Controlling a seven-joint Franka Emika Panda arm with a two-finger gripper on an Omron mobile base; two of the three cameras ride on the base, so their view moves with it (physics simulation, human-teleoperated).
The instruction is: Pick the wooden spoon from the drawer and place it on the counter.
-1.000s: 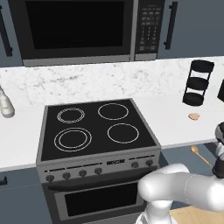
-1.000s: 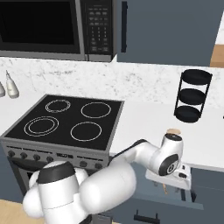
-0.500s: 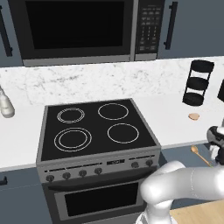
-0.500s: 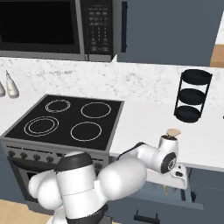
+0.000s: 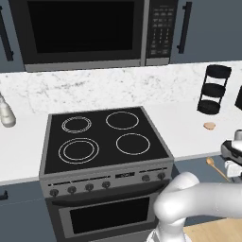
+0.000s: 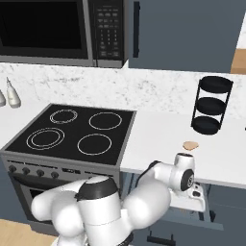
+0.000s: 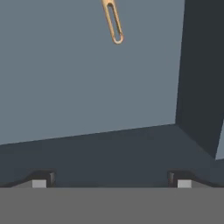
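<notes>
The wooden spoon (image 5: 213,166) lies inside the open blue-grey drawer (image 5: 194,166), just under the front edge of the white counter (image 5: 189,128). In the hand view only its slotted handle end (image 7: 113,22) reaches in from the top, lying flat on the drawer floor (image 7: 83,92). My gripper (image 7: 110,179) is open, with its two dark tips wide apart and nothing between them. It points down into the drawer, well short of the spoon. The white hand (image 5: 234,153) hovers just right of the spoon at the picture's edge, and the same hand (image 6: 184,178) sits below the counter edge.
A small round tan lump (image 5: 209,125) and a black three-tier rack (image 5: 215,90) stand on the counter to the right of the black stove (image 5: 104,139). A dark drawer wall (image 7: 201,83) rises at the right of the hand view. A pale bottle (image 5: 5,113) stands far left.
The hand has stayed over the open drawer with only a slight shift. The arm's big white elbow has swung rightward across the right base view.
</notes>
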